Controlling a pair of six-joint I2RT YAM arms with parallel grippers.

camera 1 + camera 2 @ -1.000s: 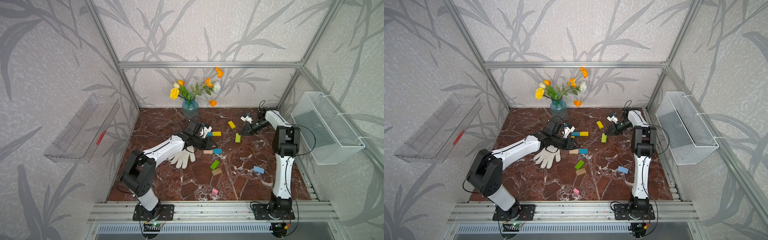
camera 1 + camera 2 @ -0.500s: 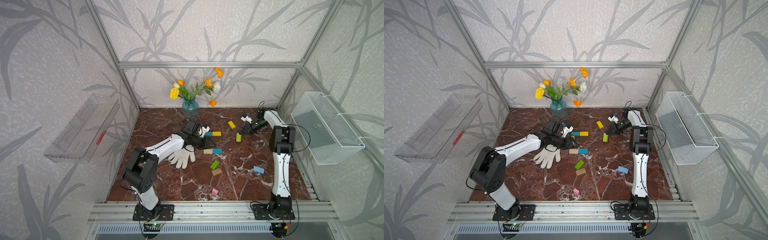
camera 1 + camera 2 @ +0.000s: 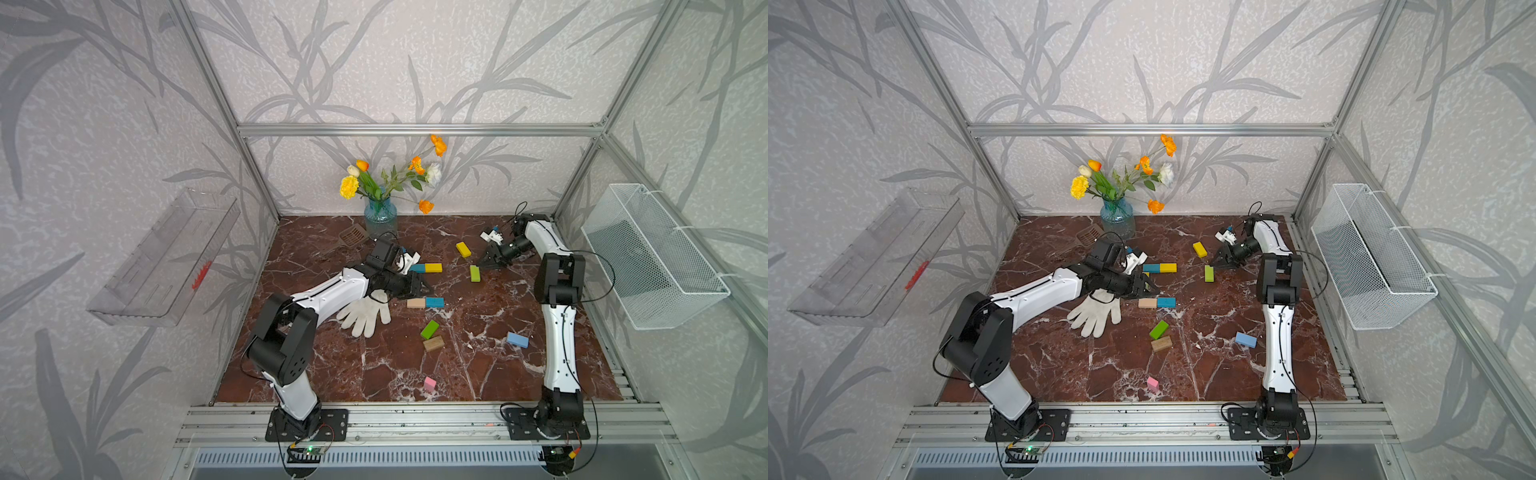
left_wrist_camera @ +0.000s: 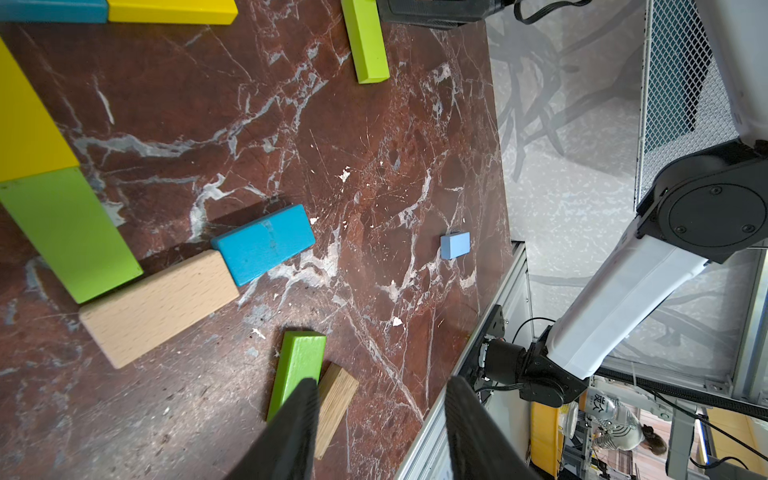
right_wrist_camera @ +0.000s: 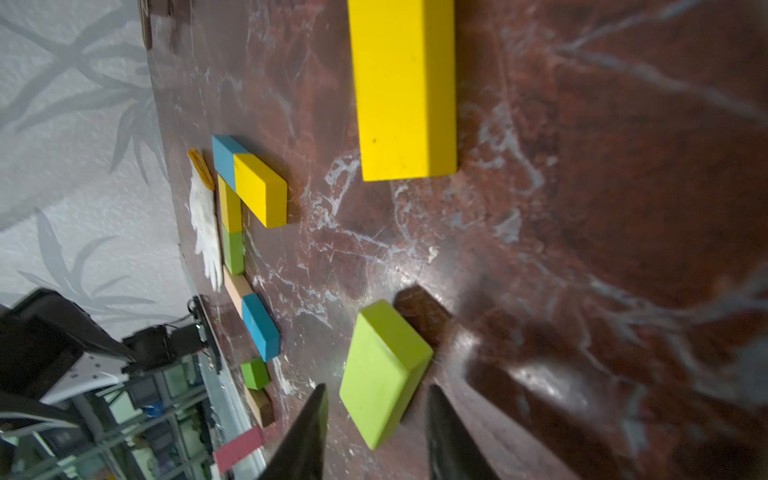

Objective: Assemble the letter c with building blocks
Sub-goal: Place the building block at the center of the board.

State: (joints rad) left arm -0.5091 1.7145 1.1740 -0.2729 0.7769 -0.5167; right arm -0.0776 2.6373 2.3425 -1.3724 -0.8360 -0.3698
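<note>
Your left gripper (image 4: 382, 382) hung parted and empty just beside the glove (image 3: 365, 313), near the blue block (image 3: 434, 302). Well clear of the glove, your right gripper (image 5: 377, 388) had its jaws spread either side of the lime block (image 5: 384, 370), not clamping it.

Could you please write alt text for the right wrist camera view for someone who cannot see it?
The open right gripper straddles the near end of a light green block lying flat on the red marble table. Beyond lie a yellow block and a C-shaped line of coloured blocks beside a white glove.
</note>
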